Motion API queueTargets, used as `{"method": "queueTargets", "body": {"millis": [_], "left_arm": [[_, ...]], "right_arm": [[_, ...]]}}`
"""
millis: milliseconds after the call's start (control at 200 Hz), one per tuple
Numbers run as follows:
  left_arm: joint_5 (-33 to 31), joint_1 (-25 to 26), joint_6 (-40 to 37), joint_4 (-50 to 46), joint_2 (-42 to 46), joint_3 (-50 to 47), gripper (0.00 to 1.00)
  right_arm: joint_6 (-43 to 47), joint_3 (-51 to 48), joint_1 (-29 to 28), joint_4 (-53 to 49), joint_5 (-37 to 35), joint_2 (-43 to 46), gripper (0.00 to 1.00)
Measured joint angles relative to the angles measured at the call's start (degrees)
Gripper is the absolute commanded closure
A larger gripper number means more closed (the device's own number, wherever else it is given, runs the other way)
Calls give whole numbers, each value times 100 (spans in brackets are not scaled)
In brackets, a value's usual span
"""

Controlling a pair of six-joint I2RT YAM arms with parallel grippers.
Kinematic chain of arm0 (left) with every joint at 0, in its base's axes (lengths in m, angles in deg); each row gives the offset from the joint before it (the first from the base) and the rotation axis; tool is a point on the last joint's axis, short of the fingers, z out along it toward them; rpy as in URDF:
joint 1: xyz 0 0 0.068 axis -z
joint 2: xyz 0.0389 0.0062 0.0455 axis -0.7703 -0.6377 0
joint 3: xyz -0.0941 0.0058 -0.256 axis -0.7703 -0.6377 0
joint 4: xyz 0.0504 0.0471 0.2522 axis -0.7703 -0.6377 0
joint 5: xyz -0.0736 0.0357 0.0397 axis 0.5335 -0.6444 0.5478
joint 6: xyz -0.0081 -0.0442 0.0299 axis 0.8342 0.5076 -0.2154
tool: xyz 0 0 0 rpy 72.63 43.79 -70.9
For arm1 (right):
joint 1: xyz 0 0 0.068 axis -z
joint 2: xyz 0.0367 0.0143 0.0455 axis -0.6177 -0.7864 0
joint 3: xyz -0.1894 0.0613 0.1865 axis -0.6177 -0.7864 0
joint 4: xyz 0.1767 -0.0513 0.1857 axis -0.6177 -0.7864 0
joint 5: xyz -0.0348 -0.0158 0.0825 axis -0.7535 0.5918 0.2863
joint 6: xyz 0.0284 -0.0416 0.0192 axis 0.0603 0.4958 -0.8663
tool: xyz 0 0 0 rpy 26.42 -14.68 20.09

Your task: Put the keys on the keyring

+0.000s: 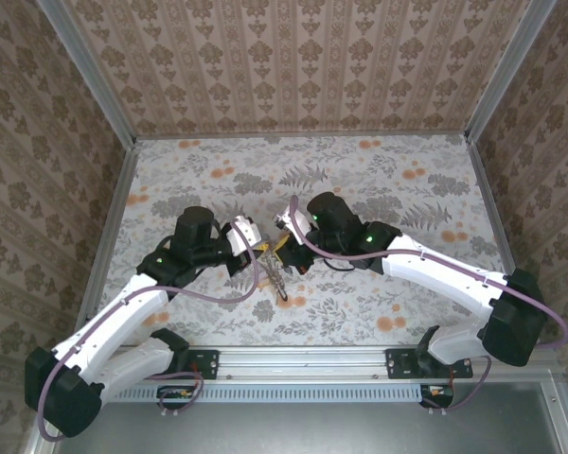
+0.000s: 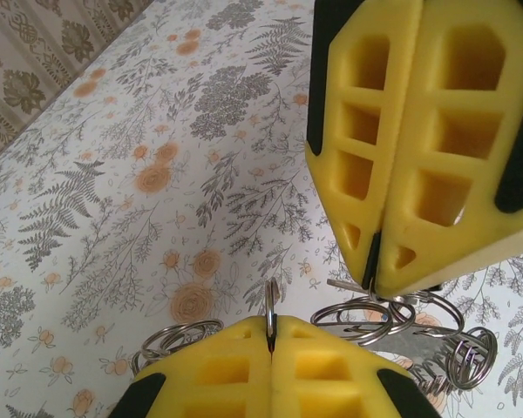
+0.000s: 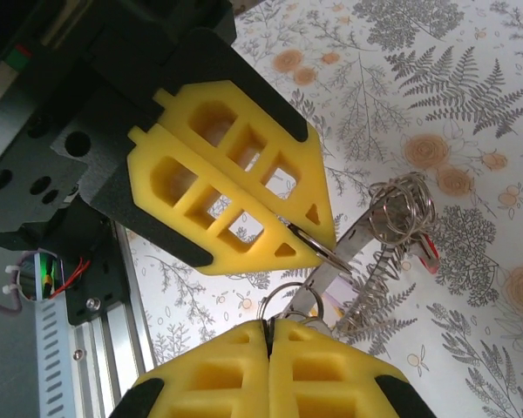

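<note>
1. Left gripper [image 2: 270, 338], bottom centre of the left wrist view: yellow foam fingers were pressed together, pinching one thin wire loop edge-on.
2. Right gripper [image 2: 373, 274], upper right of that view: fingers were likewise pressed together, with the tip nipping another loop of the same bundle.
3. The thin silvery metal keyring with its chain of linked loops [image 3: 399, 209] hung between the two tips, above the floral-patterned tabletop [image 1: 407, 189]. In the top view it sat dead centre, chain dangling toward the bottom of the frame. I couldn't tell whether the chain's end touched the table.
4. Why two grips, my read: one tip anchored the keyring while the other held a second loop, so the bundle couldn't swing or twist while a key was threaded. I couldn't confirm any coil was pried open.
5. Keys: a red plastic key head [image 3: 429, 254] lay against the loops, right of centre in the right wrist view. A flat silvery strip [image 3: 344, 252] beside the tips was probably a key blade. Threaded or just tangled – couldn't tell.
</note>
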Motion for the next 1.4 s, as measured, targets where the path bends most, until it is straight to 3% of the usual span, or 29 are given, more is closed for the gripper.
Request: {"method": "queueTargets", "body": {"millis": [500, 610, 810, 955, 1170, 1400], "left_arm": [[55, 81, 20, 26, 0, 0, 100], [48, 72, 22, -26, 37, 0, 100], [48, -127, 103, -225, 310, -15, 100], [52, -275, 192, -273, 514, -70, 100], [74, -363, 273, -278, 522, -138, 100], [96, -385, 345, -234, 522, -188, 100]], "right_arm": [[-120, 2, 42, 227, -127, 0, 100], [2, 76, 280, -326, -411, 11, 100], [238, 291, 1252, -1910, -894, 321, 100], [367, 485, 1467, -2946, -1211, 326, 100], [501, 621, 1602, -4024, -1646, -608, 100], [522, 673, 1637, -3945, -1766, -1792, 100]]}}
